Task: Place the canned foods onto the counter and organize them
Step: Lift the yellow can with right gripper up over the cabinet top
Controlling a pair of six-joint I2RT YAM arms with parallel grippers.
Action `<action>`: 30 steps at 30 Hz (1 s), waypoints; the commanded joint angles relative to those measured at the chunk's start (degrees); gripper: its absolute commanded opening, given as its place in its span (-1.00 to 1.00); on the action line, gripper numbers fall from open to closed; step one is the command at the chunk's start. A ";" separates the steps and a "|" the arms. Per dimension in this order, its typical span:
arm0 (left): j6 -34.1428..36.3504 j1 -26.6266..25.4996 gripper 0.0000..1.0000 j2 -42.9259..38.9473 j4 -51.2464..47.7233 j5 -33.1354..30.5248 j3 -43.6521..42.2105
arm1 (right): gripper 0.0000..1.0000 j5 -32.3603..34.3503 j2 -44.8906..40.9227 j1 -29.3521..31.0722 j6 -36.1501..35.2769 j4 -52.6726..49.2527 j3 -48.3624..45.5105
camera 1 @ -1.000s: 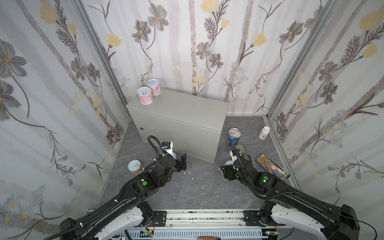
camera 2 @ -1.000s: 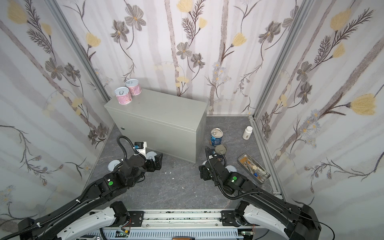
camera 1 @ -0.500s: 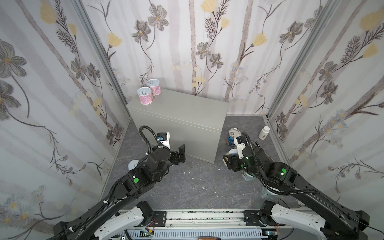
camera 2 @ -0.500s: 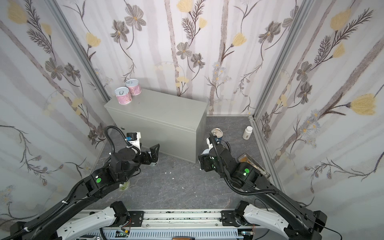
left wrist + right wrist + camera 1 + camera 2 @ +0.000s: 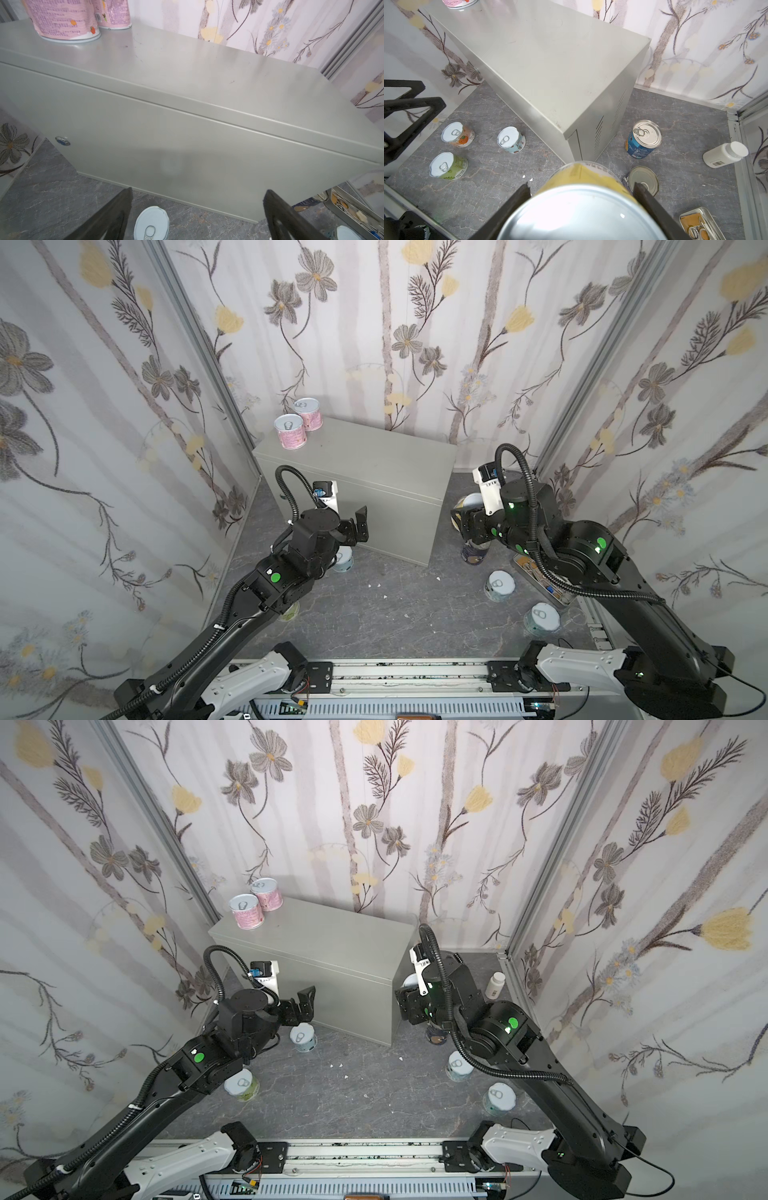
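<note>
Gripping a yellow-labelled can [image 5: 581,218] beside the grey metal worktop [image 5: 550,62], the right hand [image 5: 581,187] hangs over the marbled floor [image 5: 488,176] while the left hand [image 5: 358,523] gapes wide before the worktop's front, and two pink cans [image 5: 291,437] stand side by side on its far left corner.

Bare counter [image 5: 382,460] top (pink cans [image 5: 290,436] at one corner); cluttered floor [image 5: 399,614]

matt grey metal counter [image 5: 550,62], shiny metal-ended yellow can [image 5: 581,203], smooth white plastic bottle [image 5: 724,154]
</note>
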 commanded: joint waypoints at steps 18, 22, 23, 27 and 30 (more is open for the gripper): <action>3.46 1.42 1.00 0.27 8.31 2.48 -5.71 | 0.19 -12.93 26.70 -8.30 -11.34 -5.57 37.04; 3.75 1.42 1.00 -0.89 8.31 2.88 -6.84 | 0.20 -14.85 29.81 -8.37 -11.56 -3.93 38.34; 3.73 1.42 1.00 -1.17 8.31 3.09 -7.15 | 0.20 -15.10 30.42 -8.34 -11.61 -3.31 38.40; 3.31 1.42 1.00 -2.08 8.31 3.47 -8.48 | 0.22 -15.71 32.38 -8.32 -11.97 -1.71 38.37; 2.93 1.41 1.00 -2.18 8.39 3.93 -8.88 | 0.27 -16.16 33.69 -8.34 -12.64 -1.02 38.37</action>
